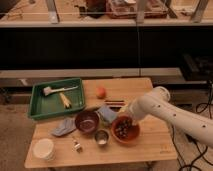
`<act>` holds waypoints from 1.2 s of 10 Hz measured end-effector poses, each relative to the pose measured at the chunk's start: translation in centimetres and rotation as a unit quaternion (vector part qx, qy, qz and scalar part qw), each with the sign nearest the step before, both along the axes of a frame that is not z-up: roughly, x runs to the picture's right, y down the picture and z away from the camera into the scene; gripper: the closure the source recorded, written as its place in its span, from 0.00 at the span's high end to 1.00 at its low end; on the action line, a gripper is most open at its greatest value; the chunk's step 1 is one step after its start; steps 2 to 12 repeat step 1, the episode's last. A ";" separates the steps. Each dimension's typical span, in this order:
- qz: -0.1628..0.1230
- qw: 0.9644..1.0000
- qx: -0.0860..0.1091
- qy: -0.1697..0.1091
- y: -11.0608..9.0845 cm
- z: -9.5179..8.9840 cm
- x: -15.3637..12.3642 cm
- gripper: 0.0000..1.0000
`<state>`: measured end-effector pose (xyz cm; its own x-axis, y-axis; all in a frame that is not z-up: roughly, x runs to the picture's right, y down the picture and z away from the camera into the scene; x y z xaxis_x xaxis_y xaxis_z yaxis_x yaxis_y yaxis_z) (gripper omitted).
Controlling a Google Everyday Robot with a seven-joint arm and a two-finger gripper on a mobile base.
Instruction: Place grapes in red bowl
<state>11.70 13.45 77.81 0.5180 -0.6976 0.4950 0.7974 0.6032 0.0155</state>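
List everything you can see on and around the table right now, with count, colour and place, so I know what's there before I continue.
grapes: one bunch, dark reddish-purple, inside the red bowl
red bowl: one, orange-red, front right of the table
maroon bowl: one, dark purple, table centre, left of the red bowl
metal cup: one, silver, front centre
orange fruit: one, orange, back centre
striped block: one, dark, flat, behind the red bowl
blue cloth: one, between the two bowls
grey cloth: one, left of the maroon bowl
green tray: one, back left, holding a brush and a yellow item
white tub: one, front left corner
small object: one, front, unclear
table: one, light wood
gripper: one, white arm from the right, over the red bowl at the grapes
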 end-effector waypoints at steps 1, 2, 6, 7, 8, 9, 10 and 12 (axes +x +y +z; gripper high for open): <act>0.001 1.000 0.000 -0.001 -0.2 0.2 0.0 0.80; 0.001 1.000 0.000 -0.001 -0.2 0.2 0.0 0.80; 0.001 1.000 0.000 -0.001 -0.2 0.2 0.0 0.80; 0.001 1.000 0.000 -0.001 -0.2 0.2 0.0 0.80; 0.001 1.000 0.000 -0.001 -0.2 0.2 0.0 0.80; 0.001 1.000 0.000 -0.001 -0.2 0.2 0.0 0.80; 0.001 1.000 0.000 -0.001 -0.2 0.2 0.0 0.80; 0.001 1.000 0.000 -0.001 -0.2 0.2 0.0 0.80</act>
